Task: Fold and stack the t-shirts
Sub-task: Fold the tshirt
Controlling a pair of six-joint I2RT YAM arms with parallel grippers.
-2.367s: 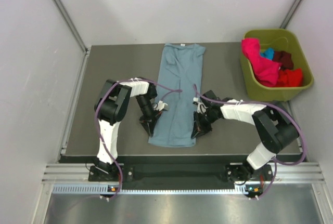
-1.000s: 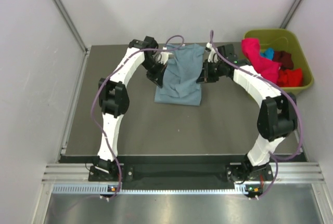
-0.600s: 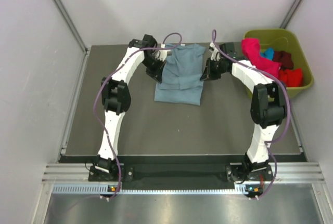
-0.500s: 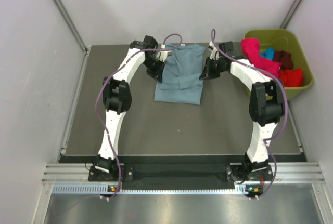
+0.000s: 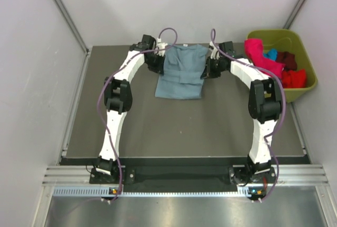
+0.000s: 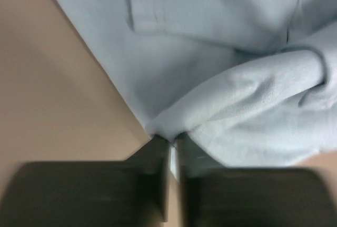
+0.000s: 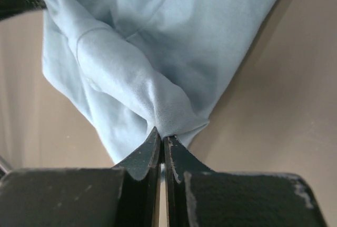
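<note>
Grey-blue t-shirt point(image 5: 180, 74): on the far middle of the bench point(image 5: 158, 127), doubled over itself, its folded edge toward the near side.
Left gripper point(image 5: 157, 63): at the shirt's left edge. The wrist view is blurred low down, but the jaws look pressed together on a bunched fold of the cloth point(image 6: 172, 141).
Right gripper point(image 5: 209, 69): at the shirt's right edge, jaws closed on a pinched ridge of the cloth point(image 7: 162, 135).
Bin point(image 5: 284, 40): olive-green, at the far right of the bench, apart from the shirt.
Bin contents: pink tee point(image 5: 260, 58) draped over the left rim, with turquoise point(image 5: 271, 54), maroon point(image 5: 287, 58) and red point(image 5: 295, 78) tees.
Obstruction: the right forearm crosses between shirt and bin.
</note>
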